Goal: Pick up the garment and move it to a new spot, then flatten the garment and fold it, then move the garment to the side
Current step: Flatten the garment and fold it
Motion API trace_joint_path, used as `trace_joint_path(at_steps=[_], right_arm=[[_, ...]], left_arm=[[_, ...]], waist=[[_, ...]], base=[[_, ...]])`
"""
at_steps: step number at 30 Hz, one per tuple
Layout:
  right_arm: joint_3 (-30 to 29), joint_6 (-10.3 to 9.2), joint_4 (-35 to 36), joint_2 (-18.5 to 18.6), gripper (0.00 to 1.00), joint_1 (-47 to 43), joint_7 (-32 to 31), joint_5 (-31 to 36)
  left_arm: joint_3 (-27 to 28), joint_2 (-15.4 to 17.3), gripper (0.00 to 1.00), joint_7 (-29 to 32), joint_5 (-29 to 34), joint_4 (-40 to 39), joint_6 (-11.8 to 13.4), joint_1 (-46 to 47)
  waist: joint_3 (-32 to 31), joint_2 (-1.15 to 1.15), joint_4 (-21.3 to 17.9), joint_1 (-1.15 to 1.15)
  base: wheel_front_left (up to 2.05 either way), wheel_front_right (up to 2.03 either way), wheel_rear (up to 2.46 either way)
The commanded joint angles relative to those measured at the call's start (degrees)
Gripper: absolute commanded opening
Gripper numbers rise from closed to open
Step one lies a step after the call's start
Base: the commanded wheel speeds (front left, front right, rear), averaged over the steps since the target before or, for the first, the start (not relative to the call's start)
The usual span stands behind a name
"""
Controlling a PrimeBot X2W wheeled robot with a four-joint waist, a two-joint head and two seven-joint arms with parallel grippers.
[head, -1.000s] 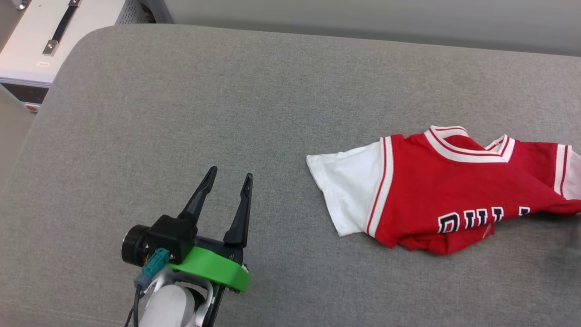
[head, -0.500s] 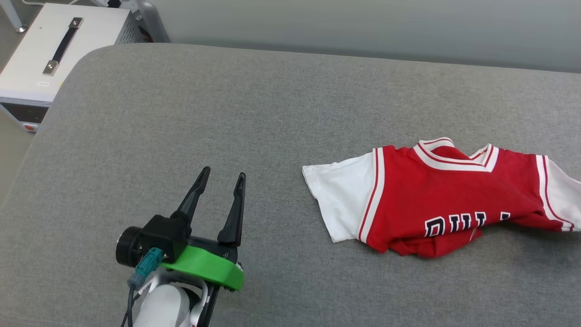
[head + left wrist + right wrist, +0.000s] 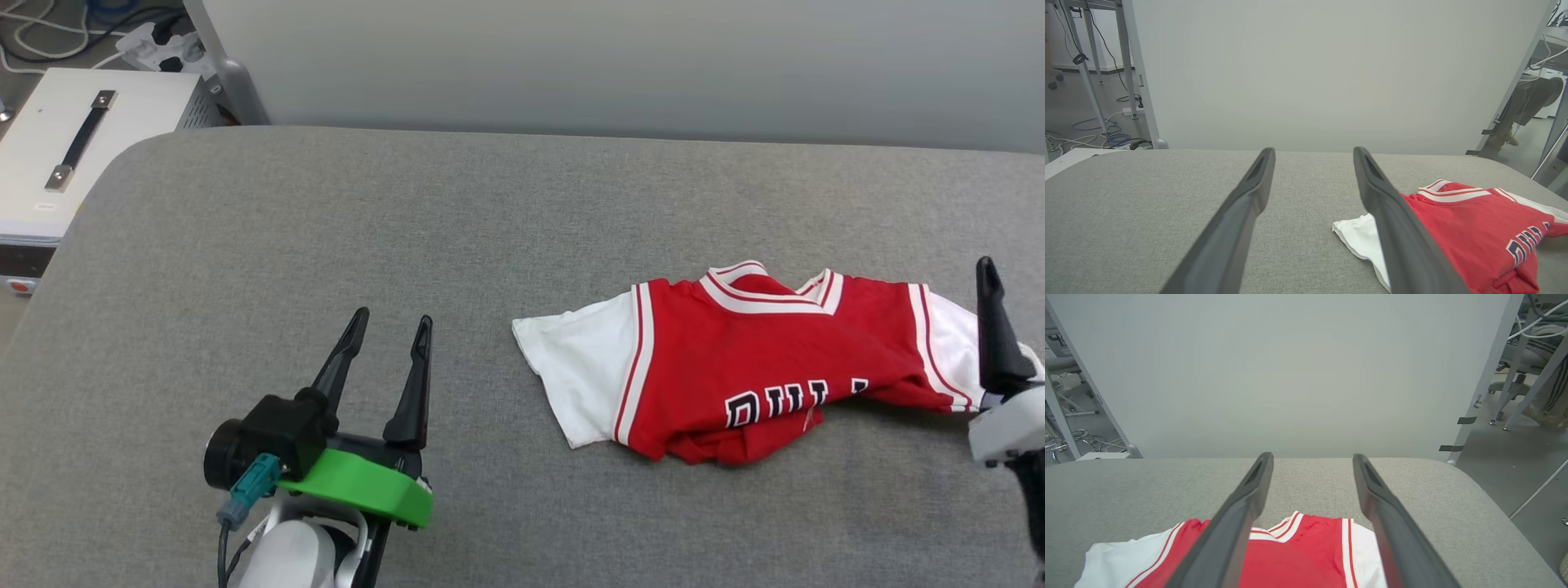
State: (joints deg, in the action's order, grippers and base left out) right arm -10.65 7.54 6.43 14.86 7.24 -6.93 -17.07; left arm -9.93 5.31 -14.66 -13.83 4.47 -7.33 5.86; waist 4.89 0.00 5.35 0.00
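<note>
- Lying bunched on the desk's (image 3: 326, 212) right side, garment (image 3: 735, 367), hem tucked under: I judge it needs flattening.
- Hovering well apart, left pincer (image 3: 393, 315) released, idle.
- Beside the white sleeve, right pincer (image 3: 1311, 456) released, empty, likely to spread it.

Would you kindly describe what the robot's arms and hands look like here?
The left hand has two long, tapering black fingers, a bright green bracket, a teal connector with a dark cable, and a white forearm. The right hand has matching fingers on a white housing.
</note>
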Motion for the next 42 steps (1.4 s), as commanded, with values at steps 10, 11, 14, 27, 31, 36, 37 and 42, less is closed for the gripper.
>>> trace_joint_path(at_steps=[10,11,14,27,31,36,37,42], right_arm=[[0.32,-0.05,0.75,-8.48,1.0,-7.99,14.5,1.31],[0.65,-0.05,0.97,-8.68,1.0,-8.12,14.7,2.04],[0.81,-0.05,1.63,-9.05,1.0,-8.08,14.6,3.55],[2.03,-0.05,3.45,-9.97,1.0,-5.63,13.57,4.64],[2.99,-0.05,3.53,-10.37,1.0,-4.05,14.0,4.72],[4.16,-0.05,2.91,-10.92,1.0,-2.79,15.08,4.52],[4.32,-0.05,2.77,-11.01,1.0,-2.61,15.3,4.46],[4.87,-0.05,1.95,-11.4,1.0,-1.89,16.48,4.26]], left_arm=[[-2.22,0.86,1.0,-0.34,-1.32,1.14,-0.15,-0.76],[-2.76,1.19,1.0,-0.34,-1.56,1.58,-0.15,-0.2],[-4.1,2.4,1.0,1.96,-1.84,4.09,-0.15,2.53],[-6.1,6.31,1.0,49.97,-10.54,7.0,0.18,23.46],[-7.67,9.14,1.0,61.21,-12.97,8.49,0.03,27.91],[-9.26,11.94,1.0,66.97,-13.51,10.67,-0.04,30.72],[-9.35,12.34,1.0,67.25,-13.46,11.13,-0.05,30.88],[-9.47,14.55,1.0,67.2,-12.97,14.05,-0.05,30.49]], waist=[[0.8,0.0,-2.56,0.0],[1.18,0.0,-2.99,0.0],[2.58,0.0,-4.15,0.0],[8.72,0.0,-9.6,0.0],[10.43,0.0,-11.8,0.0],[12.37,0.0,-14.2,0.0],[12.67,0.0,-14.6,0.0],[13.96,0.0,-16.27,0.0]], base=[[0.0,0.0,0.0],[0.0,0.0,0.0],[0.0,0.0,0.0],[0.0,0.0,0.0],[0.0,0.0,0.0],[0.0,0.0,0.0],[0.0,0.0,0.0],[0.0,0.0,0.0]])
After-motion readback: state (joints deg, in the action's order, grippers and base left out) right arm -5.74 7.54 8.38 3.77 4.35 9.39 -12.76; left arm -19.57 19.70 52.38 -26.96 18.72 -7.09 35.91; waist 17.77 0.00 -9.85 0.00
